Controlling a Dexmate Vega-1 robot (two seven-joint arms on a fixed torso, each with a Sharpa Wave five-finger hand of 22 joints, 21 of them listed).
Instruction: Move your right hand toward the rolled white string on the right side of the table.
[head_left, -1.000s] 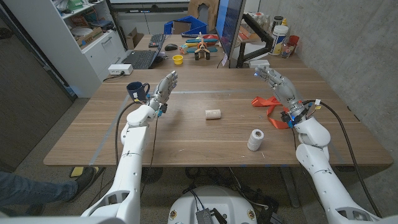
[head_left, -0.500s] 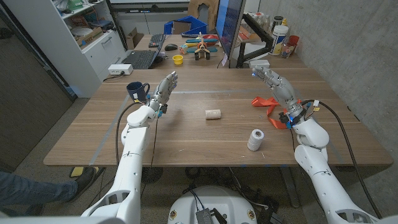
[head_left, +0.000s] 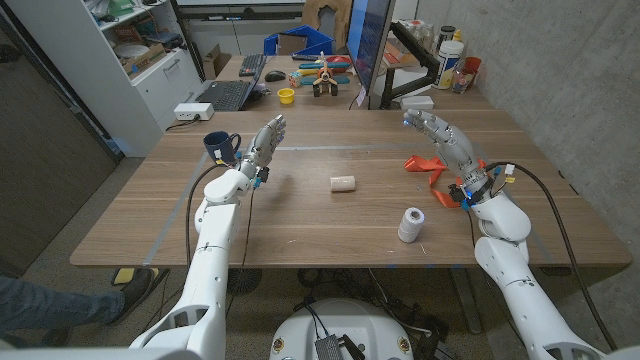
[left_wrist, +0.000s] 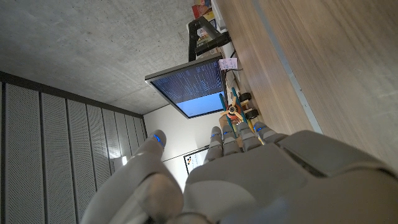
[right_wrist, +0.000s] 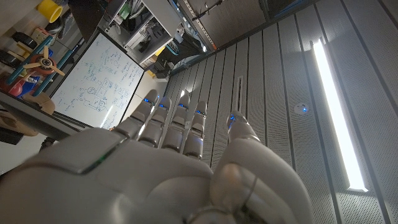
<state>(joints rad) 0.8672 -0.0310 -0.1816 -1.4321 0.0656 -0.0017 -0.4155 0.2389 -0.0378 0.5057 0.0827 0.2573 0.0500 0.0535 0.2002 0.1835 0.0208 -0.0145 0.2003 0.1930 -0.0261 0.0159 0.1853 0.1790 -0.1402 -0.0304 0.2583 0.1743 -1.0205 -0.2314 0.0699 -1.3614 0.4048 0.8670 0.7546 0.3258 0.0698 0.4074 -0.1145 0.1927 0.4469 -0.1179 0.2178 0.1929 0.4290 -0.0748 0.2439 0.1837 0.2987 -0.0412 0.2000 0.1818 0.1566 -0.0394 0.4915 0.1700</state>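
Approach stage, barely begun. The right hand (head_left: 441, 137), fingers spread and holding nothing, is raised over the far right of the wooden table (head_left: 300, 215). The rolled white string spool (head_left: 410, 224) stands upright near the table's front edge, right of centre, well apart from it. The next move calls for bringing the hand down and nearer. The left hand (head_left: 263, 142) is likewise spread and empty.

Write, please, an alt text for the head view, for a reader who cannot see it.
Two white robot arms reach over a wooden table; the right hand is raised, open, above an orange strap, apart from the rolled white string. The left hand is open near a dark blue mug, with a small pale roll at mid-table.
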